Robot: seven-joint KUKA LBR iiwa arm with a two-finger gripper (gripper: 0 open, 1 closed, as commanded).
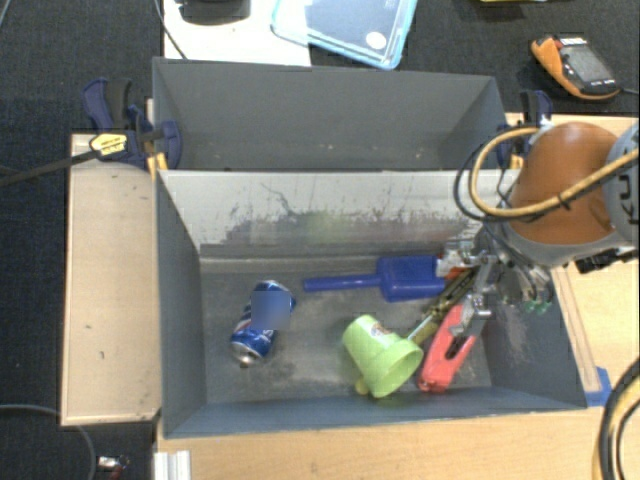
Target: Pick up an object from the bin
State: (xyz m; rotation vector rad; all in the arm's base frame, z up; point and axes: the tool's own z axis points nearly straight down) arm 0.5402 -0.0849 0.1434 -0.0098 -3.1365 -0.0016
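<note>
Claw (472,303) low at grey bin's (320,128) right side, over pink-red tool (447,353), open or closed cannot tell, green cup (380,356) beside it

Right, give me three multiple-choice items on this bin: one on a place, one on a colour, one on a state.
1. The blue can lies: A) in the left part of the bin; B) against its right wall; C) outside it.
2. The cup is: A) red; B) green; C) white.
3. The cup: A) stands upright; B) sits upturned; C) lies on its side.

Answers: A, the can is left of the cup; B, its body is bright green; C, its wall rests on the floor.
</note>
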